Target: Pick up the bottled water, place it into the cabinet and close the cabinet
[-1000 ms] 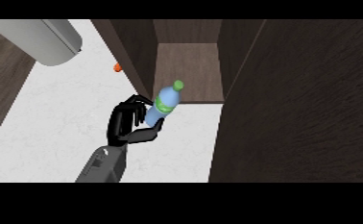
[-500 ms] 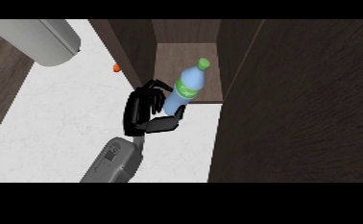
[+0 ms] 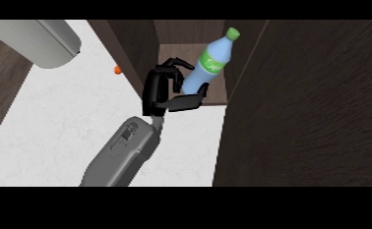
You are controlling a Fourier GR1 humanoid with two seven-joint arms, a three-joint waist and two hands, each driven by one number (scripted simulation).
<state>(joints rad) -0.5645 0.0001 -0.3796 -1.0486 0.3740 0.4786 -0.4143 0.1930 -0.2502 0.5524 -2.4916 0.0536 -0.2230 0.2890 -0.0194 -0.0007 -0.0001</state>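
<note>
White tabletop (image 3: 65, 120), cabinet (image 3: 181, 36) open. My left robot hand (image 3: 163, 93) grasps the bottle (image 3: 207, 68) at the cabinet mouth. Pickup done; I reckon release and door closing remain.

Below me a white marbled counter (image 3: 65, 120) – dark wood panelling (image 3: 305, 115) fills my right, and a grey rounded appliance (image 3: 47, 41) sits far left.

A kitchen: pale stone counter (image 3: 65, 120) beneath dark wood cabinet (image 3: 305, 100).
</note>
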